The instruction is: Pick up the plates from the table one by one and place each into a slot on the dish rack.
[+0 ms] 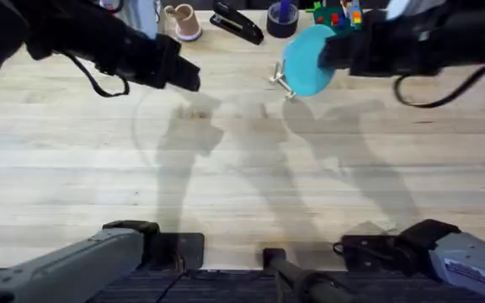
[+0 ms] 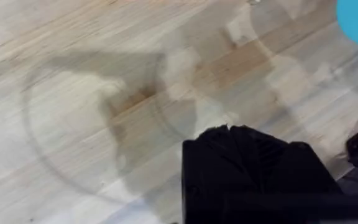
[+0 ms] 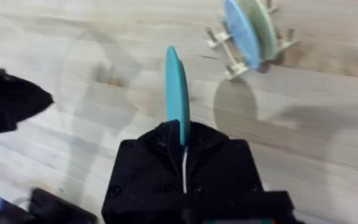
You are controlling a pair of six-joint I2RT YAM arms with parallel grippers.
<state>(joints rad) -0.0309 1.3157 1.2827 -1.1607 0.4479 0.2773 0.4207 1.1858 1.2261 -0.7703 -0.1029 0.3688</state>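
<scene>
Turquoise plate (image 3: pixel 177 87) stands on edge, pinched between the right gripper's (image 3: pixel 184 134) fingers, held above the table (image 1: pixel 242 168) just short of the dish rack (image 3: pixel 253 46); two plates, light-blue and cream, already stand in the rack's slots; the left gripper (image 1: pixel 183 76), well apart from the rack, is shut.
</scene>
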